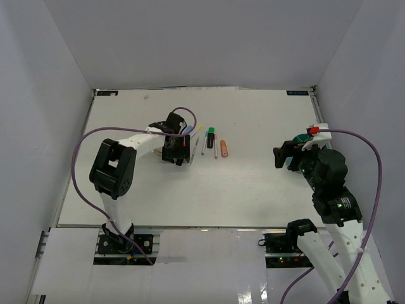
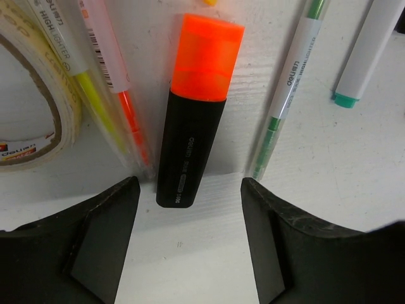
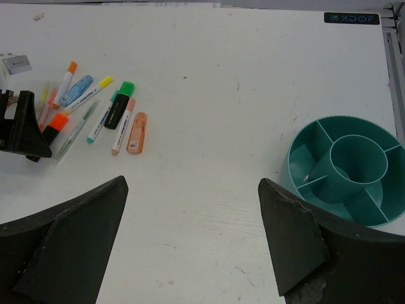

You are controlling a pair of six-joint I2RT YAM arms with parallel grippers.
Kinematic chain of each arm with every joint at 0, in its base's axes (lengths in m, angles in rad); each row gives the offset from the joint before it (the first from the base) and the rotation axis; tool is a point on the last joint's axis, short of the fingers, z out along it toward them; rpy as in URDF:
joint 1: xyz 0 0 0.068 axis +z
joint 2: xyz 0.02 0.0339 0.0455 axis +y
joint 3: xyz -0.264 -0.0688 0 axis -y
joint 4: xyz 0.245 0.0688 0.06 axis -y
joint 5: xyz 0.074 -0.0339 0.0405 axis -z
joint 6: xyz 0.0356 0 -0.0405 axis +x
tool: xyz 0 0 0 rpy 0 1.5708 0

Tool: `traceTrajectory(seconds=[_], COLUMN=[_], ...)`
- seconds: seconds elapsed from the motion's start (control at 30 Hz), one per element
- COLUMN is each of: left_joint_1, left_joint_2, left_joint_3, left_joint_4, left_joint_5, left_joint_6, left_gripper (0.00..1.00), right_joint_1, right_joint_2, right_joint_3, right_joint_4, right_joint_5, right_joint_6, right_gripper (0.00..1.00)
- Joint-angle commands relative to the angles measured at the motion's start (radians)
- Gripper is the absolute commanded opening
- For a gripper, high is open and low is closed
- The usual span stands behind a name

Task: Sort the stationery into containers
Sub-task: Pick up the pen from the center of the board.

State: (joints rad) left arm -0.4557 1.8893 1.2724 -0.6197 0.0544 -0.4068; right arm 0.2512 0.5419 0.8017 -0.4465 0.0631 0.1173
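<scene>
Stubby black highlighter (image 2: pixel 195 114), translucent orange cap; round teal organiser (image 3: pixel 294 164).

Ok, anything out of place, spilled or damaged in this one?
Nothing looks damaged or spilled. The pens and highlighters lie loose in a cluster on the table, unsorted, and the teal organiser stands upright apart from them. The left gripper straddles the orange-capped highlighter, jaws open.
</scene>
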Motion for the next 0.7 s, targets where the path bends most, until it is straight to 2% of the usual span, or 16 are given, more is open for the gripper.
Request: traceTrajectory(seconds=[0.0,0.3,0.5,0.53,0.67], left_joint_1=[-0.005,-0.035,-0.051,-0.054,-0.067], left_joint_2=[0.04,0.048,0.05,0.045,0.037], left_joint_3=[0.005,-0.002,-0.011,-0.013,-0.015], left_joint_4=[0.012,-0.008,-0.026,-0.028,-0.034], left_joint_5=[-0.015,-0.024,-0.041,-0.077,-0.088], left_joint_6=[0.017,0.022,0.017,0.016,0.006], left_gripper=[0.75,0.59,0.45,0.39,0.33], right_joint_1=[0.007,0.007,0.007,0.007,0.007], right_joint_2=[-0.011,-0.017,-0.022,-0.022,-0.022], right_joint_3=[-0.009,-0.012,-0.01,-0.01,-0.01], right_joint_4=[0.038,0.038,0.038,0.037,0.035], right_joint_5=[-0.013,-0.009,-0.011,-0.009,-0.016], right_joint_6=[-0.005,-0.005,-0.005,-0.005,-0.005], right_gripper=[0.9,0.9,0.9,0.9,0.9])
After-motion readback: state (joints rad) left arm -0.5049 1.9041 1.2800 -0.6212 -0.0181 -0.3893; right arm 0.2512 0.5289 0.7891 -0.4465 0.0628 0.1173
